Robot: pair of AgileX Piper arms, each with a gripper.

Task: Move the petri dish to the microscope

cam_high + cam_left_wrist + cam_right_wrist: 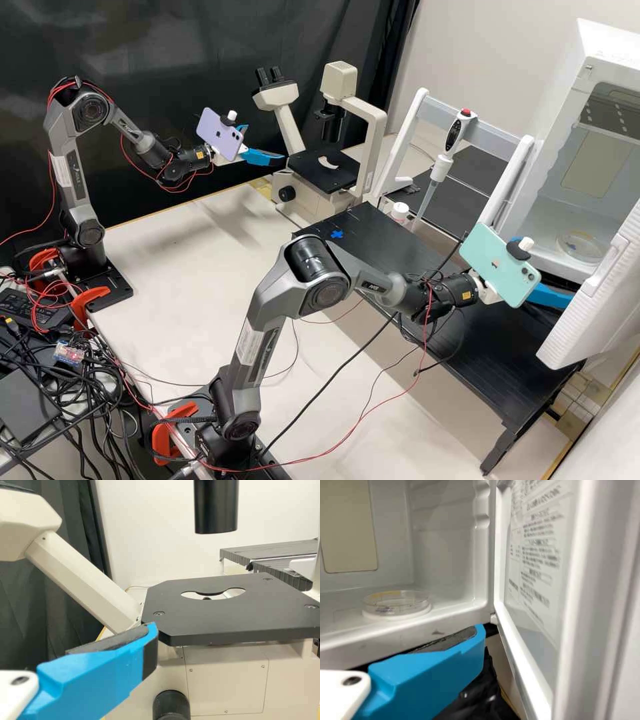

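Black curtain (167, 40) and pale wall (493, 47) at back, light bench top (193, 280) in front, black raised platform (407, 257) on it with a blue cross mark (337, 234). Petri dish (580, 247): inside the white cabinet (607, 40), on its floor, lying flat, some yellow on it; cabinet door (597, 313) is open. Left gripper (265, 143) is at the microscope (320, 170), near the edge of its black stage; fingers apart, nothing between them, dark pad exposed in the left wrist view. Right gripper (549, 291) is outside the cabinet opening, near the door; fingers also apart, holding nothing, not touching the dish. Microscope stage has a round cutout, no dish on it. Pipette (453, 137) hangs upright on a white-framed stand (403, 137), small white-capped bottle (399, 211) near its tip. Phones on both arms: lilac (219, 135) on left, mint green (497, 263) on right.
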